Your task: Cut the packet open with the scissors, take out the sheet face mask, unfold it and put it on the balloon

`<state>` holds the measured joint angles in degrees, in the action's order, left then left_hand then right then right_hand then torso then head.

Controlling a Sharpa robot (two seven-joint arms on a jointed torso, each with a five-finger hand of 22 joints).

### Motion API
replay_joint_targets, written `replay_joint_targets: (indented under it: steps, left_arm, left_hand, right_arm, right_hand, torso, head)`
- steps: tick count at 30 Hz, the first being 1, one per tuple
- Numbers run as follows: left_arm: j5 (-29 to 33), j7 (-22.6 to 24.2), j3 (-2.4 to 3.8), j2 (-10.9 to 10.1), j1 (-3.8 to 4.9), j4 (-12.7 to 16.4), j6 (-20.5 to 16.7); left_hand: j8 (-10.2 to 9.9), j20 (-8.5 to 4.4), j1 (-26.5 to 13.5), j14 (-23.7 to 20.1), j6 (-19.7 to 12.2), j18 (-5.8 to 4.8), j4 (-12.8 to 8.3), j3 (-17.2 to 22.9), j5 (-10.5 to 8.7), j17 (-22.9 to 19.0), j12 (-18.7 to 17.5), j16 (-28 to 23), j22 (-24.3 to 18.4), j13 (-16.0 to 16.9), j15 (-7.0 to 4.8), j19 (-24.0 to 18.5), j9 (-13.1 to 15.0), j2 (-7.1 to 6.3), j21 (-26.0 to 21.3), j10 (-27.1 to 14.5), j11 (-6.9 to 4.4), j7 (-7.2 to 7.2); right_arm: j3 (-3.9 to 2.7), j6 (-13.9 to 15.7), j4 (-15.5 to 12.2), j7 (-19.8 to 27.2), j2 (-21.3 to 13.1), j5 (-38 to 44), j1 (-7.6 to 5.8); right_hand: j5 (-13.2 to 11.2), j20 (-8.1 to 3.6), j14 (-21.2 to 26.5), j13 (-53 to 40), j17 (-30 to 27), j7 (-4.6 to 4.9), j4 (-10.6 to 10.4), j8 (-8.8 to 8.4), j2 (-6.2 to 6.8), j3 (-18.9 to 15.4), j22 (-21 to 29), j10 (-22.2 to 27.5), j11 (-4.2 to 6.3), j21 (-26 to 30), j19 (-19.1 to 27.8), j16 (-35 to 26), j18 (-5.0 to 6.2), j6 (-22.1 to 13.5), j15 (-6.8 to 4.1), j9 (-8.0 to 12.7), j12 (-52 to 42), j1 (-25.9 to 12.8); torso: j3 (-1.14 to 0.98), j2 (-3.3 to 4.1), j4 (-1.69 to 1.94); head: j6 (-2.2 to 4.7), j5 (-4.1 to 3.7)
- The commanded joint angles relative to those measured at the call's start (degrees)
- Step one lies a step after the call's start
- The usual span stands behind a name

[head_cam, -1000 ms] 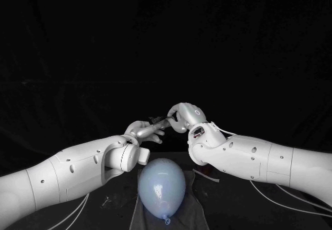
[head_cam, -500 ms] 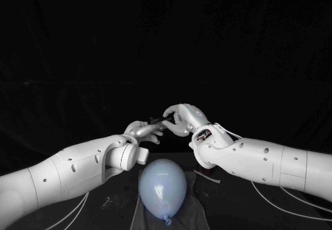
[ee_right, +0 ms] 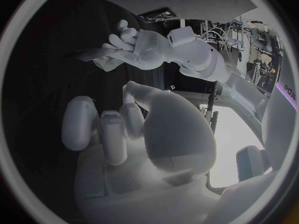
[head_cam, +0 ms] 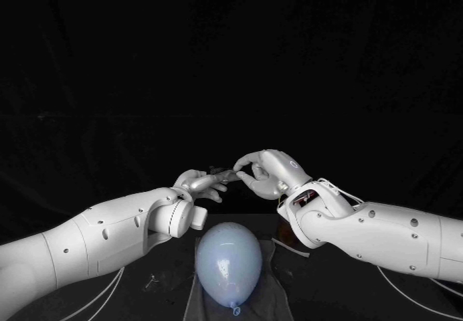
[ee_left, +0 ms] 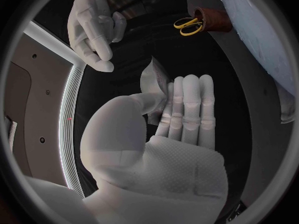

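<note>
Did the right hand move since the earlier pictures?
Yes. Judged against the balloon, the right hand has drifted slightly right in the head view and risen, back from the packet that the left hand holds.

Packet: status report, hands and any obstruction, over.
Left hand pinches packet. Right hand empty, fingers apart, just short of it. Scissors in holder, balloon bare. Nothing between right hand and packet.

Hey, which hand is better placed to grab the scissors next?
Probably the right. The right hand holds nothing, while the left hand pinches the packet. The scissors stand in a holder on the right arm's side of the balloon.
</note>
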<state>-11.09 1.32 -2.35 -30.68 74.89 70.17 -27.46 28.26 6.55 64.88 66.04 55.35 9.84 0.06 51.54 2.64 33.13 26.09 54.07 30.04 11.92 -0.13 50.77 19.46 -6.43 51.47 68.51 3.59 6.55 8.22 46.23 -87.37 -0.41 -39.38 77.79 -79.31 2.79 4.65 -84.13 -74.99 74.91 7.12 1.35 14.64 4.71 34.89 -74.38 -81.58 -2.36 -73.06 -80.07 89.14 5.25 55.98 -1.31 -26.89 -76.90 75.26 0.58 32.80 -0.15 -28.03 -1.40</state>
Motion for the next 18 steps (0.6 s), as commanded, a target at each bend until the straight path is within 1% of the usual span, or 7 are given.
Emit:
replay_joint_targets:
  steps: [1, 3, 7, 12, 13, 18]
  left_arm:
    - [-0.98, -0.48, 0.08, 0.16, 0.15, -0.08, 1.08]
    - [-1.12, -0.57, 0.08, 0.24, 0.15, -0.14, 1.24]
    - [-1.39, -0.68, 0.08, 0.36, 0.15, -0.10, 1.53]
    - [-2.05, -0.84, 0.08, 0.45, 0.16, 0.11, 1.95]
    - [-2.28, -0.86, 0.08, 0.47, 0.16, 0.19, 2.07]
    - [-3.19, -0.91, 0.07, 0.47, 0.16, 0.47, 2.39]
  left_hand:
    - [0.34, 0.00, -0.11, -0.05, 0.57, 0.61, -2.05, 1.60, 0.30, 0.04, -0.20, 0.19, 0.04, -0.09, -0.52, -0.52, 1.69, 0.45, 0.31, 1.34, -0.97, 0.00]
    - [0.40, -0.03, -0.35, -0.01, 0.64, 0.60, -2.30, 1.77, 0.31, 0.09, -0.18, 0.26, 0.18, -0.09, -0.55, -0.60, 1.69, 0.45, 0.53, 1.43, -1.00, -0.03]
    - [0.40, -0.03, -0.35, -0.01, 0.64, 0.60, -2.30, 1.77, 0.31, 0.09, -0.18, 0.26, 0.18, -0.09, -0.55, -0.60, 1.69, 0.45, 0.53, 1.43, -1.00, -0.03]
    - [0.44, -0.05, -0.50, 0.01, 0.68, 0.61, -2.48, 1.88, 0.32, 0.13, -0.18, 0.31, 0.27, -0.09, -0.57, -0.66, 1.68, 0.46, 0.68, 1.48, -1.02, -0.04]
    - [0.44, -0.05, -0.50, 0.01, 0.68, 0.61, -2.48, 1.88, 0.32, 0.13, -0.18, 0.31, 0.27, -0.09, -0.57, -0.66, 1.68, 0.46, 0.68, 1.48, -1.02, -0.04]
    - [0.44, -0.06, -0.53, 0.02, 0.68, 0.61, -2.51, 1.90, 0.32, 0.14, -0.18, 0.31, 0.29, -0.09, -0.57, -0.67, 1.68, 0.46, 0.70, 1.49, -1.03, -0.05]
  right_arm:
    - [-0.06, -3.76, -1.23, -0.13, -0.56, 2.71, -0.05]
    - [-0.06, -6.49, -1.59, -2.65, -0.54, 4.30, -0.05]
    - [-0.06, -9.15, -1.00, -6.43, 0.48, 6.22, -0.05]
    - [-0.05, -10.73, 0.74, -10.18, 2.38, 7.44, -0.05]
    - [-0.05, -11.03, 1.34, -11.03, 2.96, 7.62, -0.04]
    - [-0.05, -11.80, 3.28, -13.28, 4.86, 7.89, -0.04]
  right_hand:
    - [0.90, -0.24, -5.48, -5.73, 13.22, -0.03, 0.88, 0.39, -2.05, 1.99, -1.91, -2.17, 0.14, -1.81, -1.23, 0.42, -1.24, 0.56, -0.39, -0.08, -2.93, 0.68]
    - [0.93, -0.27, -5.59, -6.73, 13.77, 0.03, 0.91, 0.18, -3.09, 3.68, -2.68, -2.87, 0.08, -2.60, -1.69, 0.56, -1.44, 0.51, -0.34, 0.14, -4.01, 0.34]
    - [0.77, -0.18, -5.75, -8.13, 14.53, 0.22, 0.93, -0.33, -3.52, 5.49, -3.53, -3.80, -0.11, -3.43, -2.15, 0.74, -1.65, 0.28, -0.19, 0.55, -5.50, -0.65]
    - [0.54, -0.11, -5.85, -9.65, 14.98, 0.28, 0.97, -0.59, -3.62, 6.38, -4.12, -4.83, -0.18, -4.01, -2.47, 0.84, -1.78, 0.37, -0.11, 0.79, -7.18, -1.45]
    - [0.47, -0.09, -5.86, -9.86, 15.07, 0.29, 0.97, -0.64, -3.67, 6.53, -4.17, -4.97, -0.19, -4.04, -2.48, 0.86, -1.79, 0.38, -0.10, 0.83, -7.40, -1.58]
    - [0.27, -0.04, -5.87, -10.11, 15.09, 0.37, 0.82, -0.86, -3.84, 6.88, -4.27, -5.11, -0.27, -4.10, -2.50, 0.86, -1.80, 0.28, -0.03, 0.98, -7.67, -2.12]
  torso:
    - [0.03, -0.08, -0.01]
    - [0.07, -0.11, 0.01]
    - [0.08, -0.05, 0.15]
    - [0.13, 0.05, 0.15]
    - [0.17, 0.07, 0.15]
    - [0.20, 0.05, 0.23]
  head:
    - [-0.15, 0.24]
    - [-0.24, 0.25]
    - [-0.40, 0.13]
    - [-0.51, 0.06]
    - [-0.56, 0.00]
    - [-0.80, -0.01]
